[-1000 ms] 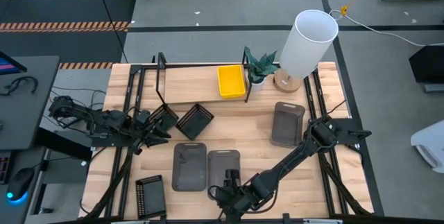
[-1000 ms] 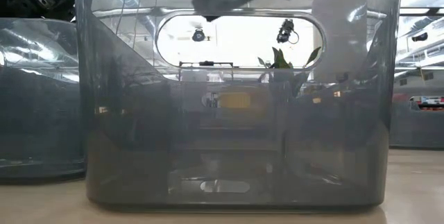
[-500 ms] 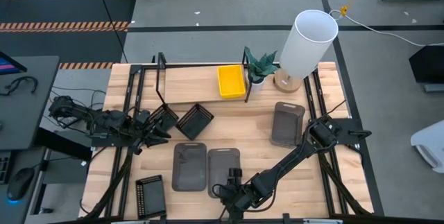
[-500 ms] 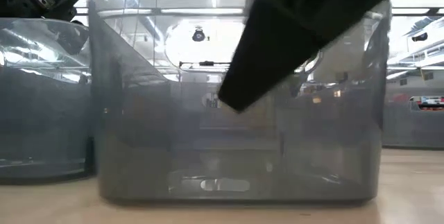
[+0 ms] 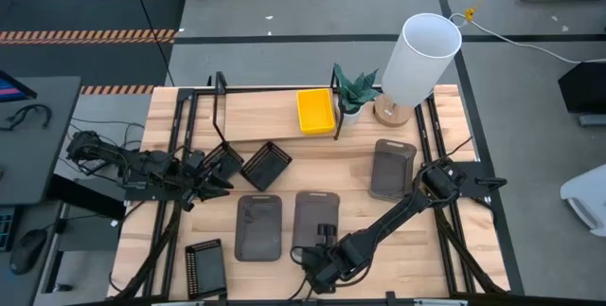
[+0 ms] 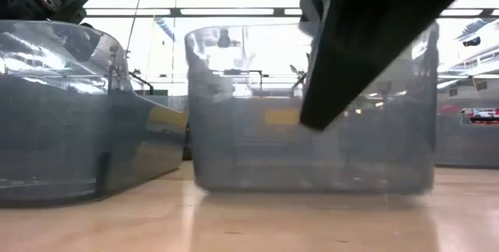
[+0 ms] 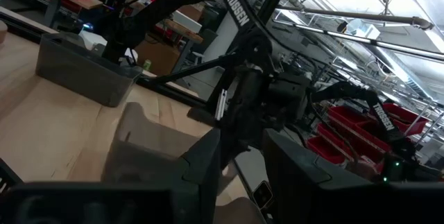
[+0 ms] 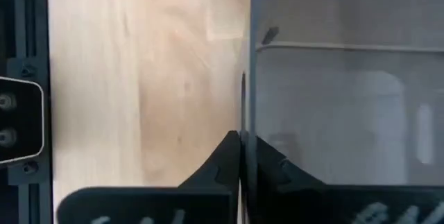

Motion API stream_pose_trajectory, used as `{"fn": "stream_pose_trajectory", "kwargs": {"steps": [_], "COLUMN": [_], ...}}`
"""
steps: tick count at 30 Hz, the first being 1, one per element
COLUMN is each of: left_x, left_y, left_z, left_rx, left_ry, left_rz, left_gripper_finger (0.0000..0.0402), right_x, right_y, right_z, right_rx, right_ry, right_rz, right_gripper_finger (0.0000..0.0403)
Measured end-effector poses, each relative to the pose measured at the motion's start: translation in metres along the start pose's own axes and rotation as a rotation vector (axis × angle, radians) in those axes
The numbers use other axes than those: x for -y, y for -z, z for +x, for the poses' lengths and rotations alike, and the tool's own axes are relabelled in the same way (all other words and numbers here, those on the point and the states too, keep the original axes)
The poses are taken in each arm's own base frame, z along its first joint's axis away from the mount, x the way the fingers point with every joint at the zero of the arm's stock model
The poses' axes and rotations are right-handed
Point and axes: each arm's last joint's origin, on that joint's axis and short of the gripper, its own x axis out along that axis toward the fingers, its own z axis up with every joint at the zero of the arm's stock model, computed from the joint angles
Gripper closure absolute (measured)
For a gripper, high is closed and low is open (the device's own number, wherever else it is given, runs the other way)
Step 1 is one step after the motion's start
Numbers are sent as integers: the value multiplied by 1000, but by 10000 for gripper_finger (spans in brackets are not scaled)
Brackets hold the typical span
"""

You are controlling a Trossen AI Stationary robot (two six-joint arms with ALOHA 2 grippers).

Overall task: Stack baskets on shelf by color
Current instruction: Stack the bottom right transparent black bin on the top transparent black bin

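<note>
High view: my right gripper is clamped on the near end wall of the middle grey basket, near table edge, just right of another grey basket. Third grey basket sits far right. Yellow basket is on the shelf. Left gripper idles empty beside a black slatted basket at left.

Grey concrete floor w/ hazard-striped tape, ceiling strip lights.

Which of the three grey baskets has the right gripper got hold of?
The middle grey basket: the right gripper is shut on its near rim; the others sit untouched.
</note>
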Motion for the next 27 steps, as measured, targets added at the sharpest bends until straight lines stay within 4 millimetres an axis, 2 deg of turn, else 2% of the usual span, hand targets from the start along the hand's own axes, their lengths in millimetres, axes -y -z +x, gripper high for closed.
{"fn": "stream_pose_trajectory", "kwargs": {"steps": [8,13,18,27], "left_x": [0,0,0,0], "left_y": [0,0,0,0], "left_z": [0,0,0,0], "left_rx": [0,0,-1,0], "left_ry": [0,0,0,-1], "left_rz": [0,0,0,0], "left_gripper_finger": [285,285,285,285], "right_x": [-1,9,14,34], "right_y": [-4,5,9,22], "right_z": [-38,-52,-67,-122], "right_rx": [-59,-159,-179,-179], "right_ry": [121,252,277,393], "right_rz": [-11,-8,10,39], "right_gripper_finger": [395,390,397,397]}}
